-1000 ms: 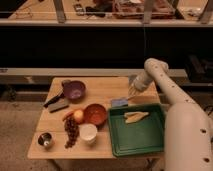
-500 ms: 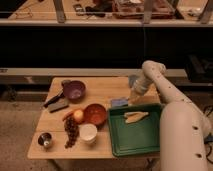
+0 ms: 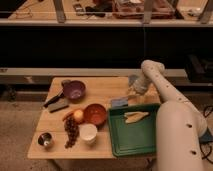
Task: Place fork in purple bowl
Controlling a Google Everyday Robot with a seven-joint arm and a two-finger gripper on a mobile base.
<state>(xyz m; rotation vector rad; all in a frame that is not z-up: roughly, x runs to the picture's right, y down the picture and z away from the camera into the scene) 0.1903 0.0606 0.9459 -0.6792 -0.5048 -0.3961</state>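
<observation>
The pincer (image 3: 131,96) hung at the upper-left corner of the green tray (image 3: 125,145); its opening could not be told. A pale (image 3: 140,114), banana-like thing on the tray lay just below-right of it, long axis left-right. The purple bowl (image 3: 74,90) sat well left.

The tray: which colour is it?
Green tray, camera view; the gripper hangs by its far edge.

So the gripper (image 3: 129,96) hangs at the back edge of the green tray (image 3: 132,141), and the bare tabletop (image 3: 102,86) from there over to the purple bowl (image 3: 74,90) is wide open. The orange-brown bowl (image 3: 95,113), white cup (image 3: 88,133), metal cup and fruit crowd the nearer side.
</observation>
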